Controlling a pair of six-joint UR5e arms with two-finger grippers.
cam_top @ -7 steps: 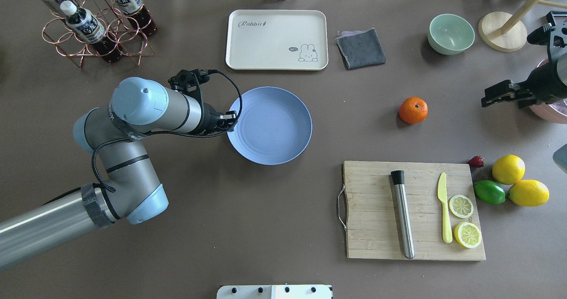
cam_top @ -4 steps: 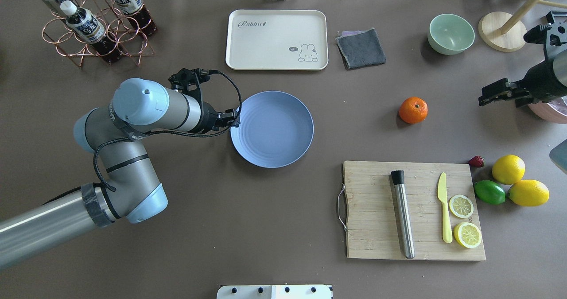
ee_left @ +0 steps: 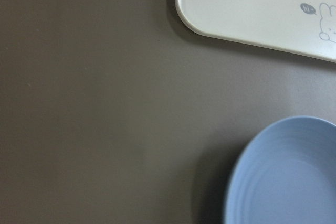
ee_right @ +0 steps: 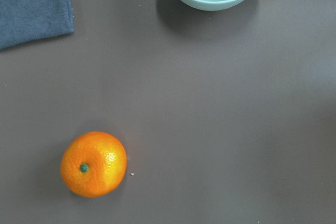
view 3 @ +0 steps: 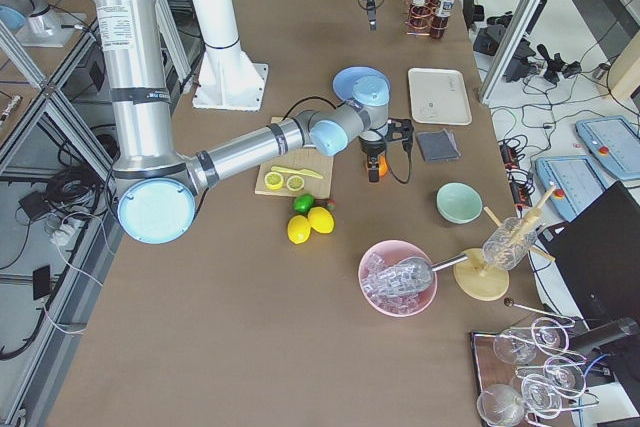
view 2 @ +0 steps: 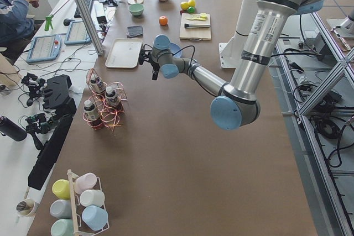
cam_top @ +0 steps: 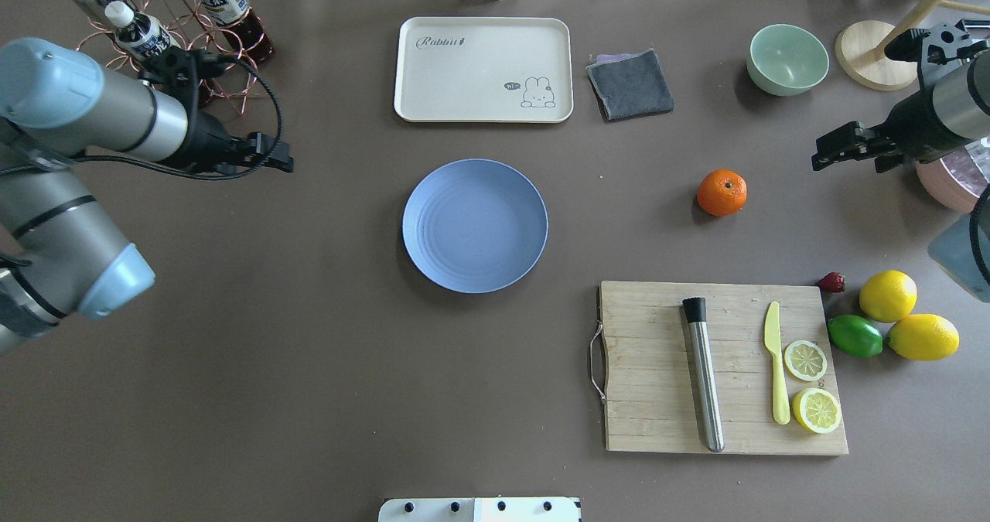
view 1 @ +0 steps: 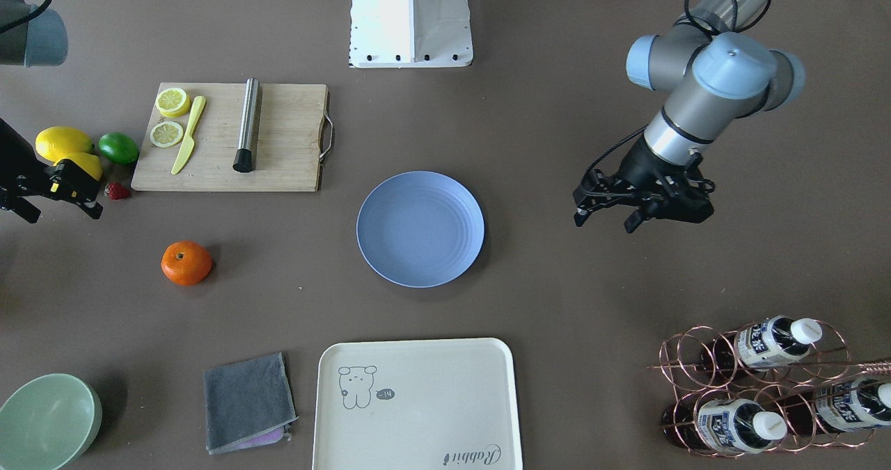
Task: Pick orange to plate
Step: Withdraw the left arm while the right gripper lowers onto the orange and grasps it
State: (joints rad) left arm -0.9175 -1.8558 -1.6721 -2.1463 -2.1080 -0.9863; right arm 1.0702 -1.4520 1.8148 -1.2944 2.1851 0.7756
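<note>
overhead exterior view: the right claw [cam_top: 829, 151] hangs open and empty over the table [cam_top: 309, 390], off to the right of the orange [cam_top: 722, 192] and clear of it. the step in hand looks like the reach for the fruit. it should go best with the claw centred over the green stem dot, jaws straddling the widest part and dropped past the middle, then closed gently, since a round fruit can roll off a lopsided pinch. the left claw [cam_top: 280, 158] is open too, holds nothing, and sits well to the plate's left. the plate [cam_top: 474, 225] lies bare mid-table, well apart from the orange. the cream tray [cam_top: 483, 69] and green bowl [cam_top: 787, 59] beyond are also empty.
</note>
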